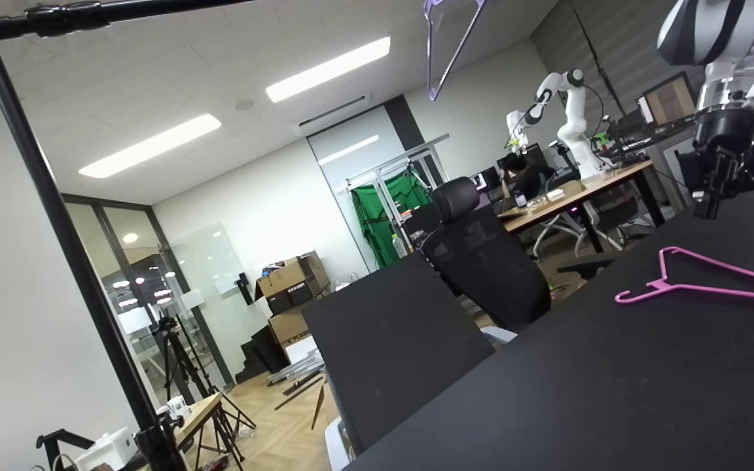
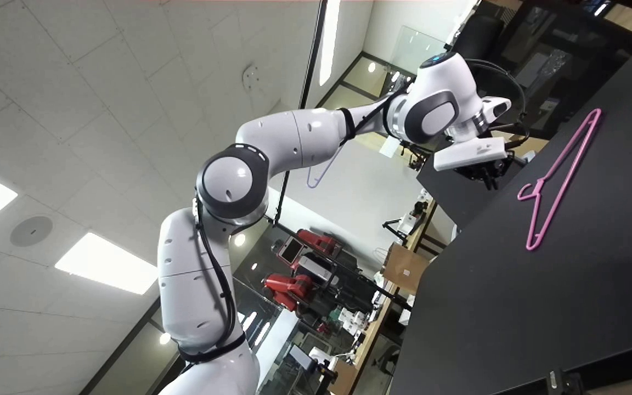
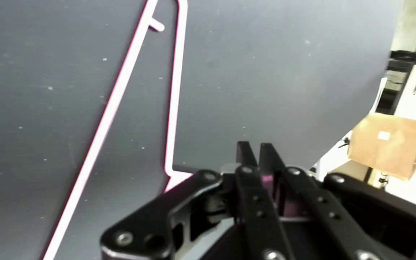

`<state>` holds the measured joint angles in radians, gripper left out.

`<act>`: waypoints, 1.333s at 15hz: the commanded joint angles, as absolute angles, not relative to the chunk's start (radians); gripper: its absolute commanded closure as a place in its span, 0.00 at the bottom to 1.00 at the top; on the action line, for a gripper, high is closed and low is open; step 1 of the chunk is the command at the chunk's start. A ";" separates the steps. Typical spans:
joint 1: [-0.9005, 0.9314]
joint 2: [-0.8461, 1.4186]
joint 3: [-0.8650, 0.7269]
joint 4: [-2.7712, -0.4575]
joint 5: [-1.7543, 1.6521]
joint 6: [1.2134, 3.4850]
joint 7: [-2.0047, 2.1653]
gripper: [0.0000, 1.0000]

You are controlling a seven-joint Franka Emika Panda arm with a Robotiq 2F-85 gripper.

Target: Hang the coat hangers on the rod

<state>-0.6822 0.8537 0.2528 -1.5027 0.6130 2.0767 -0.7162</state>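
"On the table [image 2: 513,307], what is recorded?"

"The pink hanger [image 2: 539,186]. It lies flat, hook included, in both exterior views. In an exterior view its far end runs past the right edge of the frame."

"State of the gripper [image 3: 256,146]?"

"Nearly together. The fingers [image 3: 244,153] stand parallel, a narrow gap between them, and have hold of nothing."

"Position?"

"Above the table, near the pink hanger, tips down. Both exterior views show tips and hanger apart. In the wrist view the gripper stands in front of the hook end, and a patch of pink shows between the fingers."

"And the purple hanger [image 1: 429,59]?"

"Up high, well above the table, one corner pointing down. Its upper part is out of sight in both exterior views, cut off by the frame edge or covered by the arm [image 2: 233,181]."

"Is it on the rod [image 1: 148,8]?"

"That I cannot tell, the hook being hidden. The rod itself runs along the top left of an exterior view and joins a black upright [image 1: 70,242]."

"Condition of the table?"

"Black, with small pale specks visible in the wrist view."

"Surroundings?"

"Beyond the table edge, a chair [image 1: 488,261]. Farther back, a second arm [image 1: 576,124] on a desk [image 1: 622,175], a person [image 1: 533,183] in black near it, a green cloth [image 1: 410,195] and stacked boxes [image 1: 292,281]."
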 commanded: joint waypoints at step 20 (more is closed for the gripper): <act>-0.368 0.858 0.048 -1.563 0.521 2.440 -0.744 0.00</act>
